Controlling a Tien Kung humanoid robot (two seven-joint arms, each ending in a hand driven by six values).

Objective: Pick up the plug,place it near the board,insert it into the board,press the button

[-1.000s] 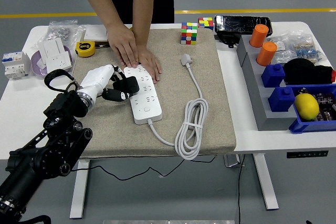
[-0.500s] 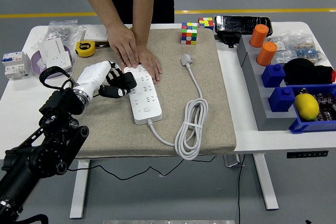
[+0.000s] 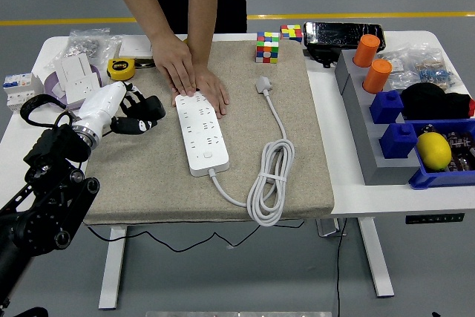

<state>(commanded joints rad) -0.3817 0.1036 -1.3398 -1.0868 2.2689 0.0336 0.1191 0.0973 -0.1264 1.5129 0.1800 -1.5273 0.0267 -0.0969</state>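
Head view, white plug (image 3: pixel 263 85), cord coiled

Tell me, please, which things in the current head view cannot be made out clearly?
- Far end of the power strip, head view: covered by the person's hands.
- Right arm: out of frame.
- Contents of the blue bins behind the lemon: cut by the right edge, too dark.
- Clear bags at the far left: contents too small.
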